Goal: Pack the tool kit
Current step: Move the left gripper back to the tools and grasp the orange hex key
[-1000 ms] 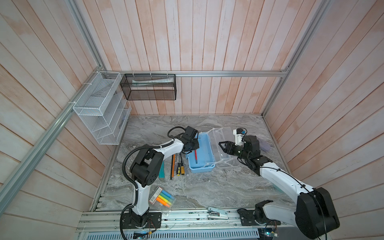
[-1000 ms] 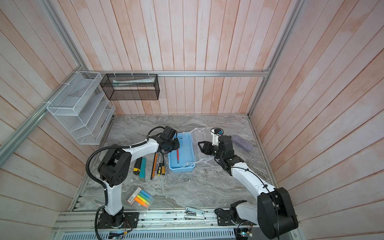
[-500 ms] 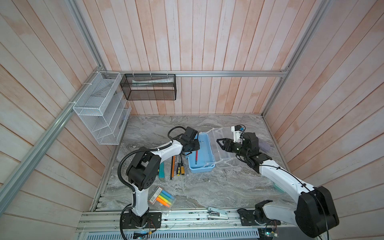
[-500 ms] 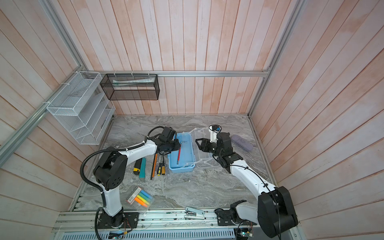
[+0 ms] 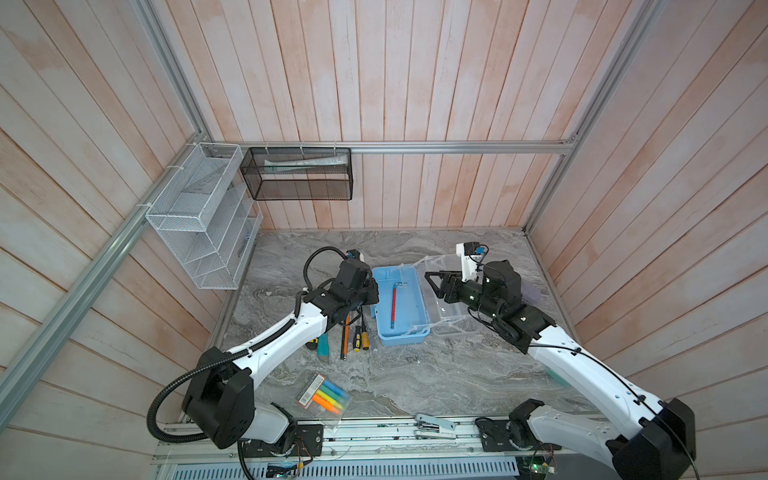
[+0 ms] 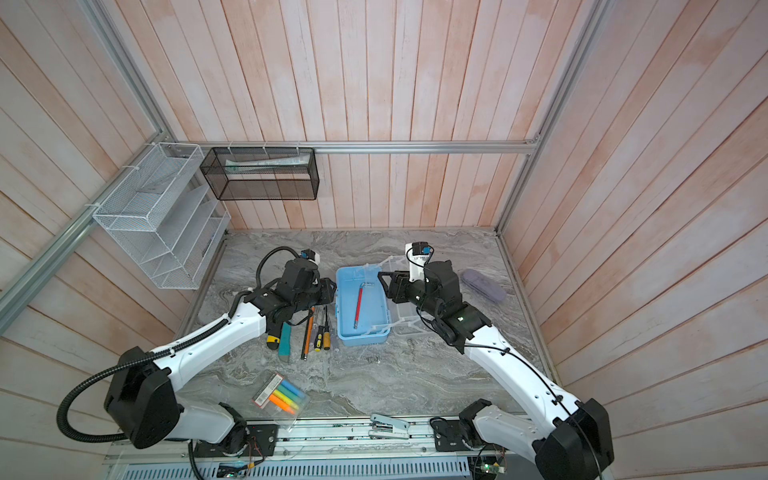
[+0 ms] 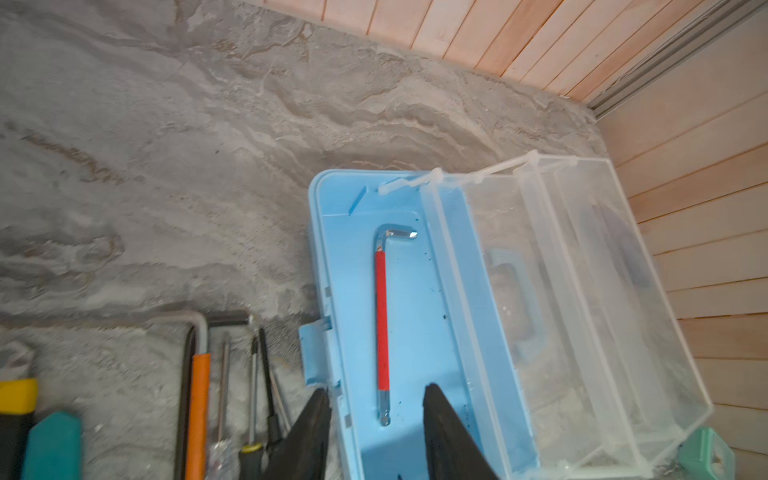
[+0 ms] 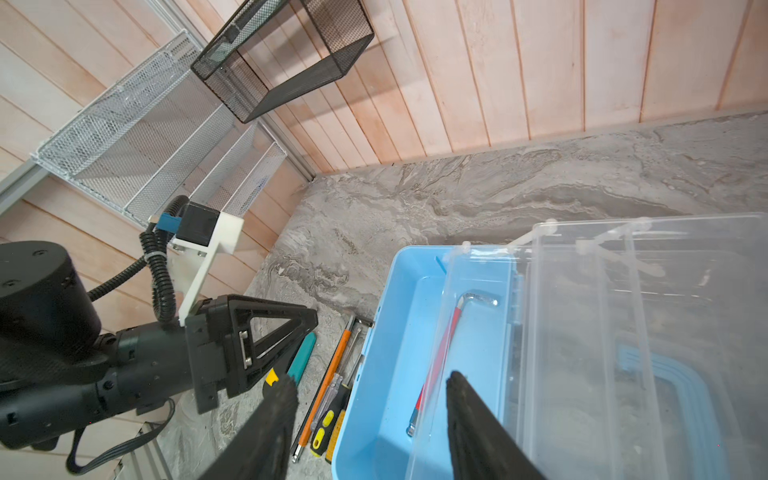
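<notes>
Light-blue plastic tool kit box stands mid-desk, clear lid thrown back, holding only one red-sleeved hex key; loose screwdrivers wait beside it. Above, the left gripper and the right gripper hover, jaws apart, empty.

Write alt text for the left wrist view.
An open light-blue tool kit holds one red-sleeved hex key, its clear lid folded open alongside. The left end effector hovers open over one end of the kit. Screwdrivers and an orange-handled tool lie beside it on the grey marbled table.
</notes>
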`<action>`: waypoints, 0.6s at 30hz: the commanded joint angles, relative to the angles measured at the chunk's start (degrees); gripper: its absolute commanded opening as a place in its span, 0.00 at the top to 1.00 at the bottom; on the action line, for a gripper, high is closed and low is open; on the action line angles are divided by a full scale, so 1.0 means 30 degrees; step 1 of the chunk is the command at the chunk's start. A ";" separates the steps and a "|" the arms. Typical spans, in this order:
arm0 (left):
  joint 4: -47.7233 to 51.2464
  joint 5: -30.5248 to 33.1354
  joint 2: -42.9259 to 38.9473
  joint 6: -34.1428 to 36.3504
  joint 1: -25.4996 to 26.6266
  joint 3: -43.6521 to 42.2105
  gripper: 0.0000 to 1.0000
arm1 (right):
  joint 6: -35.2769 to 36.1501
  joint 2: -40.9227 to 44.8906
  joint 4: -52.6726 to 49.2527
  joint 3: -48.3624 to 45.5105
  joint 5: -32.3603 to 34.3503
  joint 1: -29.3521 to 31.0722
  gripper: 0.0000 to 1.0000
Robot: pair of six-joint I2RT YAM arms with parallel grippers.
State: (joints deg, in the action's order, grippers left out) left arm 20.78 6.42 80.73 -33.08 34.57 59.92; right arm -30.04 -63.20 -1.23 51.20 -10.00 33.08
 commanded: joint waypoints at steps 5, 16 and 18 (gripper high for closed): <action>0.1646 0.2417 -0.1266 0.0334 -0.0561 -0.2600 0.63 | -0.0617 -0.0561 0.0000 -0.0972 0.1113 0.1214 0.46; -0.0157 0.1974 0.2046 0.0191 -0.1129 -0.3062 0.71 | -0.0624 -0.2212 0.1236 -0.2136 0.0544 0.1251 0.47; -0.0044 0.2113 0.2399 0.0052 -0.1132 -0.2924 0.71 | -0.0670 -0.2087 0.1510 -0.2393 0.0589 0.1249 0.47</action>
State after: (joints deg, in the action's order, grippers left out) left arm 22.04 11.86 86.89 -32.49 31.51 50.87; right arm -31.73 -69.87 0.91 44.80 -8.21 36.62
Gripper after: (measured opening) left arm 0.292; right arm 0.534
